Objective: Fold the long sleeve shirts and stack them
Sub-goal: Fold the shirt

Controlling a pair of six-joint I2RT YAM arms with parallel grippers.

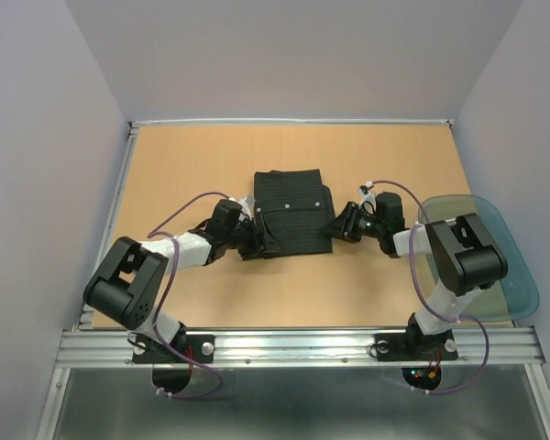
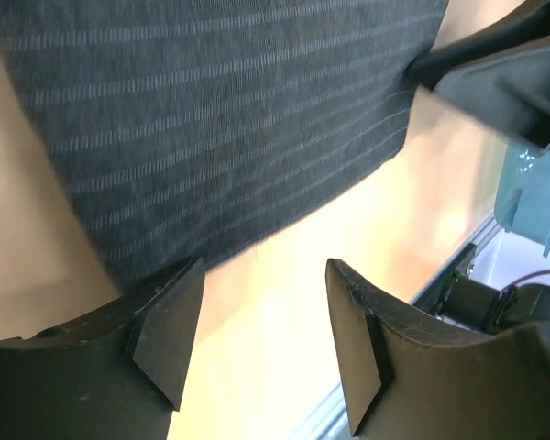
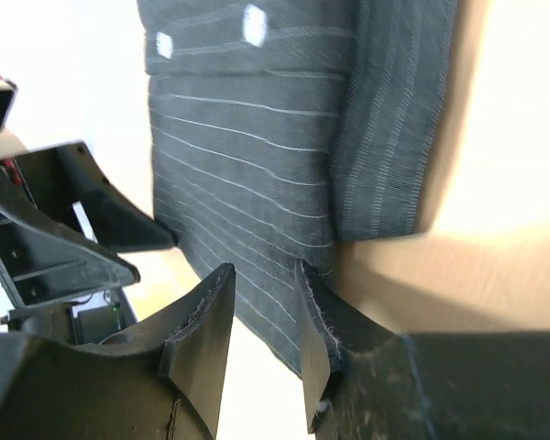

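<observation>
Shirt (image 1: 291, 215) folded to a compact rectangle at mid-table, one gripper at each near corner.

Shirt lies flat on the table (image 1: 192, 165), collar end toward the far wall, its edges square and clear of every table rim. Left gripper (image 2: 266, 302) sits low at the near-left corner, fingers wide apart with only bare table between them; the shirt's hem runs just ahead of the fingertips, untouched. Right gripper (image 3: 261, 302) sits at the near-right corner, fingers narrowly apart; the shirt's edge shows through the gap, lying flat and not pinched. Two white buttons (image 3: 253, 25) show further up the cloth. Open table lies on the far side, to the left, and along the near edge. A clear blue tray (image 1: 518, 275) overhangs the right rim, behind the right arm.
</observation>
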